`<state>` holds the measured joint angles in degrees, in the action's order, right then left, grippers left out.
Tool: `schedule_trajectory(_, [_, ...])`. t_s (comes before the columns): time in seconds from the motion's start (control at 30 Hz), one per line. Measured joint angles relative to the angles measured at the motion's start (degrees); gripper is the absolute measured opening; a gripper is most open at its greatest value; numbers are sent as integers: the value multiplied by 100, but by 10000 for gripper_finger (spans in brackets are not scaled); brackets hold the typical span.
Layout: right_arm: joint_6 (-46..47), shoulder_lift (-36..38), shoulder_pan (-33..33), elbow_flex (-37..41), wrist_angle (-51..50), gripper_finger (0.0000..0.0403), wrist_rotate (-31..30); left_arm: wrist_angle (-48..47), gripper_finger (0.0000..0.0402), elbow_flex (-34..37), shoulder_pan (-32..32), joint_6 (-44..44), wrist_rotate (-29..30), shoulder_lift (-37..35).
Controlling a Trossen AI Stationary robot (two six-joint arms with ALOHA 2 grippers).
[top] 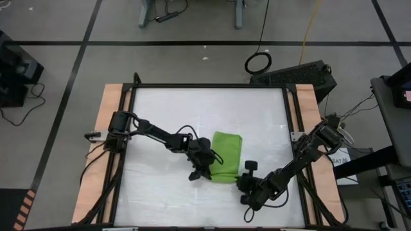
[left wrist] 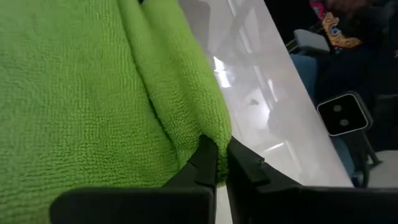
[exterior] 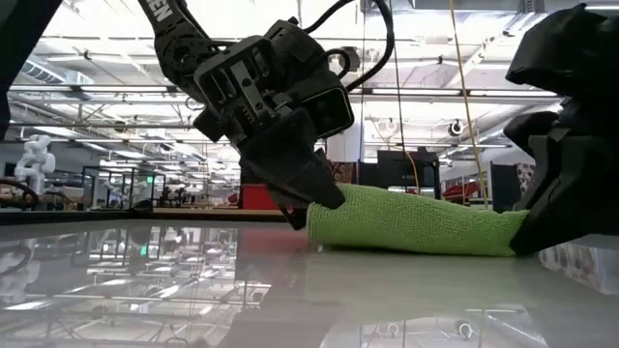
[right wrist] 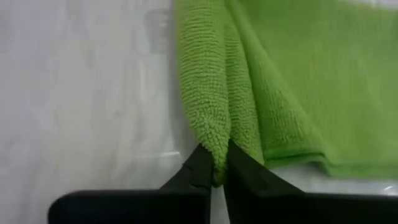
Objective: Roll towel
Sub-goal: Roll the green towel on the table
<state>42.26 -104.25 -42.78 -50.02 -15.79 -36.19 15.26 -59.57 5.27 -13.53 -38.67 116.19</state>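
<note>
The lime-green towel lies on the white table, a little right of its middle, and shows in the low view as a low thick band. My left gripper is shut at the towel's near left corner and my right gripper is shut at its near right corner. In the low view the left gripper stands at the band's left end and the right gripper at its right end. My left gripper pinches a doubled-over fold at the towel's near left corner between its two fingers, slanting down from the table's left. The rest of the towel lies on the table. My right gripper pinches a folded edge of several layers at the towel's near right corner between its two fingers, slanting down from the table's near right. Beyond the fingers the towel lies on the table.
Bare white table top spreads to the far side and to the left of the towel. A black frame and wooden side boards bound the table. Beyond the far edge lie a cable coil and a dark case.
</note>
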Motion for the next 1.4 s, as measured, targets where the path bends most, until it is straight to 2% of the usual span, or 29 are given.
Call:
schedule_trajectory(0.2, [637,272,-4,5,202,12,758,248,15,-28,6,-437,-172,213])
schedule_trajectory(0.4, [730,381,132,9,492,7,1522,469,15,-24,6,-814,-184,239])
schedule_trajectory(0.73, [1006,448,424,278,738,6,2102,335,15,-66,17,-847,48,248])
schedule_trajectory(0.87, [1361,614,433,631,1059,5,2073,206,15,-68,14,-741,446,248])
schedule_trajectory(0.97, [1623,796,352,919,1276,5,1670,187,20,-66,69,-359,627,255])
schedule_trajectory(1.1, [1945,992,266,1331,1690,5,1270,175,47,-57,174,27,987,265])
schedule_trajectory(1.4, [2536,1037,256,2490,4010,4,1179,166,106,-48,244,350,1210,208])
